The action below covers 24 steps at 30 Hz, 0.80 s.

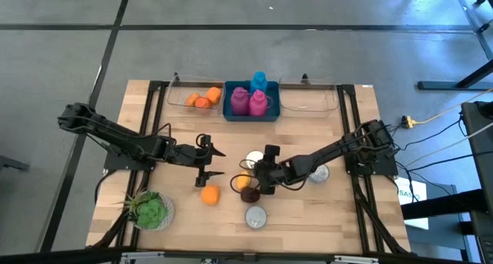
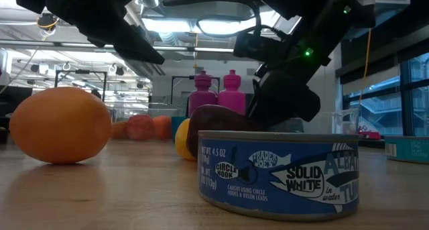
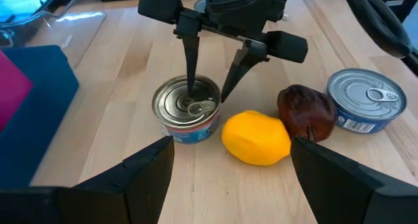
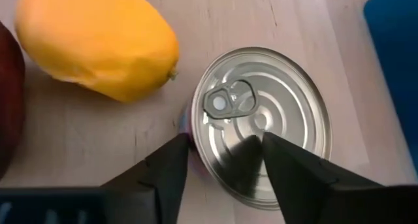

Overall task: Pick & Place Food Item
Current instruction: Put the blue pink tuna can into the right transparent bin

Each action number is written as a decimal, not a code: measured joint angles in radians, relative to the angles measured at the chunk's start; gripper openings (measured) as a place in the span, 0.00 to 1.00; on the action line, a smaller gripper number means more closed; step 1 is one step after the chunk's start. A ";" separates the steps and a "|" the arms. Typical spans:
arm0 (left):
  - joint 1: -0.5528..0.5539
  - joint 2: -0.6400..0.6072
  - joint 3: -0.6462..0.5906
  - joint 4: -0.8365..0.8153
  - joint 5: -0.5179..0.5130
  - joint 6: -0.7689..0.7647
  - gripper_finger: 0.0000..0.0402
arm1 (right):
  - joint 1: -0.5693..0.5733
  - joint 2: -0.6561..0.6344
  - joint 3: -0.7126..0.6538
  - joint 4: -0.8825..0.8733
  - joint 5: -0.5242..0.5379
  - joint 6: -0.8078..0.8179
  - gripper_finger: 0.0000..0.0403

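- Right gripper [image 3: 209, 96] fingers straddle a tuna can [image 4: 261, 123] on the bench [image 1: 308, 225], partly open; apparently not yet gripping.
- Left gripper [image 1: 218, 163] waits open, empty; lift and placing remain.

A light wooden bench [image 1: 323, 133] with a black frame stands on a grey floor [image 1: 231, 48]. At the far edge of the bench sits a dark blue plastic bin [image 1: 250, 118]. Two pink plastic bottles [image 1: 239, 101] stand upright inside it, side by side. One light blue bottle [image 1: 258, 81] stands just behind them. Beside the bench, a yellow plug [image 1: 408, 123] lies on the floor with its cable. In the low view, bright ceiling lights [image 2: 194, 25] hang in the room behind.
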<state>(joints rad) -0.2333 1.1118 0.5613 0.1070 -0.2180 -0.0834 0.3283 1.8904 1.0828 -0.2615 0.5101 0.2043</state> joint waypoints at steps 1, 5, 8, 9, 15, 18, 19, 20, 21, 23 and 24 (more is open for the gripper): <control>0.000 0.000 0.000 0.000 0.000 -0.001 0.74 | 0.000 0.000 0.000 0.000 0.006 -0.001 0.47; 0.000 0.000 0.000 0.000 0.000 -0.009 0.74 | 0.001 0.000 0.000 0.001 0.014 -0.003 0.39; 0.000 0.000 0.000 0.000 0.000 -0.012 0.74 | 0.000 0.000 0.000 0.003 0.017 -0.003 0.34; 0.000 0.000 0.000 0.000 0.000 -0.012 0.74 | 0.000 0.000 0.000 0.003 0.017 -0.003 0.32; 0.000 0.000 0.000 0.000 0.000 -0.012 0.74 | 0.000 0.000 0.000 0.002 0.016 -0.004 0.21; 0.000 0.000 0.000 0.000 0.000 -0.019 0.74 | 0.000 -0.002 0.001 -0.001 0.009 -0.007 0.15; 0.000 0.000 0.000 0.000 0.000 -0.019 0.74 | 0.000 -0.002 0.001 -0.001 0.008 -0.007 0.13; 0.000 0.000 0.000 0.000 0.000 -0.019 0.74 | 0.000 -0.002 0.001 -0.001 0.007 -0.008 0.10; 0.000 0.000 0.000 0.000 0.000 -0.019 0.74 | 0.000 -0.003 0.002 -0.002 0.007 -0.008 0.08; 0.000 0.000 0.000 0.000 -0.001 -0.019 0.74 | 0.000 -0.003 0.002 -0.001 0.008 -0.010 0.04; 0.000 0.000 0.000 0.000 -0.001 -0.019 0.74 | 0.000 -0.003 0.002 -0.001 0.008 -0.010 0.02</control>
<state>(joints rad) -0.2331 1.1118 0.5613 0.1070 -0.2188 -0.1024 0.3279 1.8877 1.0849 -0.2623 0.5179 0.1940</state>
